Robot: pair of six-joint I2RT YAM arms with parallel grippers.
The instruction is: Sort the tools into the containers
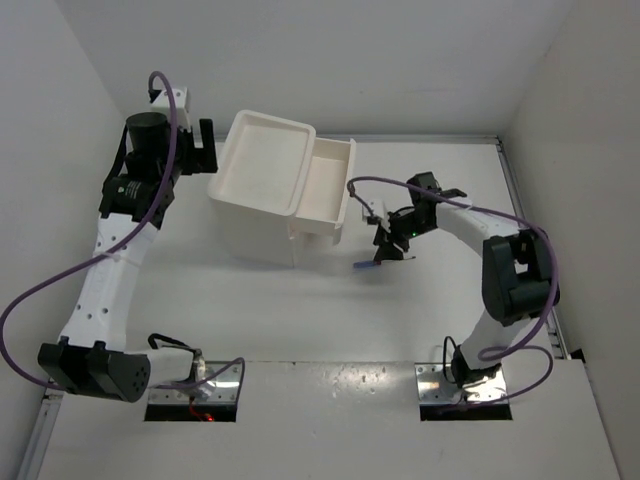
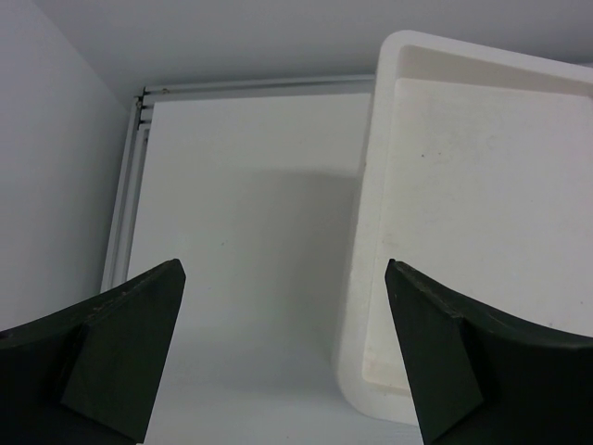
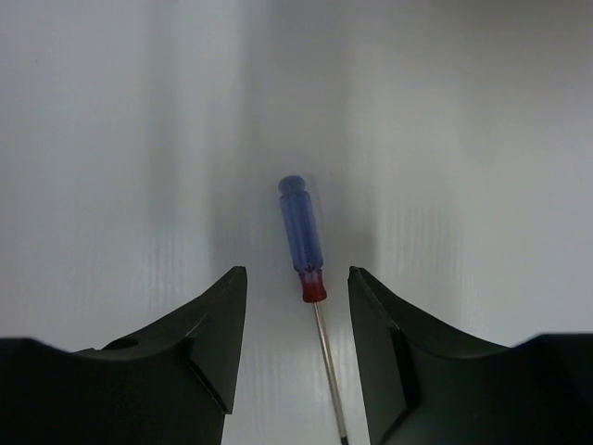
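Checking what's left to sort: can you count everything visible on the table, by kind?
Screwdriver: 1
Cabinet: 1, with one drawer pulled out
Total: 2

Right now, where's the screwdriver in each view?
Top external: screwdriver just below-left of the right claw, right of centre.
Left wrist: not in it.
Right wrist: screwdriver at centre, inside the open right claw, untouched.
Shared landmark: the right claw, seen in top and right wrist views.
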